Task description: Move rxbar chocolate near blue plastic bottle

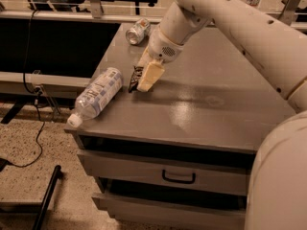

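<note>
Gripper (139,82) opening around the on-edge bar (134,77), low over the cabinet top (216,109) just beside the bottle (98,93), likely for release there

Grey cabinet top (216,109). Blue plastic bottle (96,95) lies on its side at the front-left corner, cap past the edge. Silver can (137,31) lies behind the bottle. Gripper (144,78), just right of the bottle, is letting go of the rxbar chocolate (135,78).
</note>
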`<state>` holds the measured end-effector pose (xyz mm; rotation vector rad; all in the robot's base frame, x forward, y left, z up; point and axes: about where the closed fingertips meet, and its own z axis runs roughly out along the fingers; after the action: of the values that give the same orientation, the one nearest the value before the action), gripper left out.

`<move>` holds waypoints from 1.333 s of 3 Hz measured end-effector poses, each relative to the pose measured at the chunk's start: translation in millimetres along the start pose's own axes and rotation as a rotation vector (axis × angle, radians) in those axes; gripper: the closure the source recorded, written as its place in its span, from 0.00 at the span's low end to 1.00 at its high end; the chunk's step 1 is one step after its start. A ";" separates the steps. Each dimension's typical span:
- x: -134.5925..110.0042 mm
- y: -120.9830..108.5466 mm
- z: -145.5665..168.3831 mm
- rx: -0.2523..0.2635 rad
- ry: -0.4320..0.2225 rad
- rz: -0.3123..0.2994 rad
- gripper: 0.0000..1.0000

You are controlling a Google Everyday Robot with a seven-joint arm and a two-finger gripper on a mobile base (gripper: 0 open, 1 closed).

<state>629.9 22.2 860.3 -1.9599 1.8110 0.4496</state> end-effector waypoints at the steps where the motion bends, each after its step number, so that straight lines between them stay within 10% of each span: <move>1: -0.7 0.1 3.3 -0.004 0.000 -0.001 0.22; 2: -1.2 0.2 5.3 -0.007 0.000 -0.002 0.00; 4: 10.8 0.2 -2.5 0.001 0.028 -0.025 0.00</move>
<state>630.6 11.7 856.9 -1.9953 1.8017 0.4147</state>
